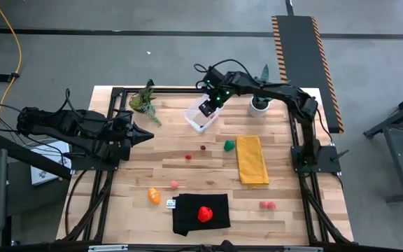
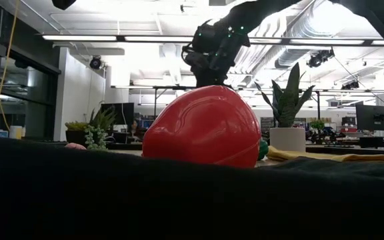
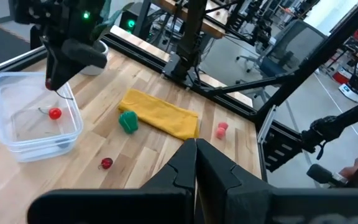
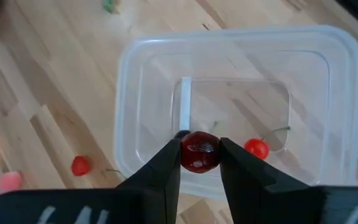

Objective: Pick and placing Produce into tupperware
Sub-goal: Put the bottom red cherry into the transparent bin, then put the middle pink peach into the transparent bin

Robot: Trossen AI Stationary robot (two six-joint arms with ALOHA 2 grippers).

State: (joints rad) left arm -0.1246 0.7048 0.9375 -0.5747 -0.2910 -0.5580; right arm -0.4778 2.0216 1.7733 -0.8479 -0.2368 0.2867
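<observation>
The clear tupperware (image 1: 196,123) stands far of the table's middle, with one bright red berry (image 4: 256,148) on its floor. Above it, pointing steeply down, my right gripper (image 1: 208,107) is shut on a dark red berry (image 4: 199,151). Loose produce lies on the wood: a green piece (image 1: 229,145), two small red berries (image 1: 203,148) (image 1: 188,157), an orange piece (image 1: 154,195), and pink ones (image 1: 266,205). A red strawberry-like piece (image 1: 204,213) rests on a black cloth (image 1: 187,220). My left gripper (image 1: 149,134) hangs shut at the left, holding nothing. My right gripper pinches the dark red berry's two sides (image 4: 185,155) between its two fingertips (image 4: 166,165). The fingers come from above, slanting down. The berry hangs clear over the tupperware's inside (image 4: 229,106), above its floor.
A yellow cloth (image 1: 252,159) lies right of the green piece. A leafy plant (image 1: 144,100) stands at the far left and a white plant pot (image 1: 259,105) just right of the tupperware. A dark frame (image 1: 117,91) runs along the table's edges.
</observation>
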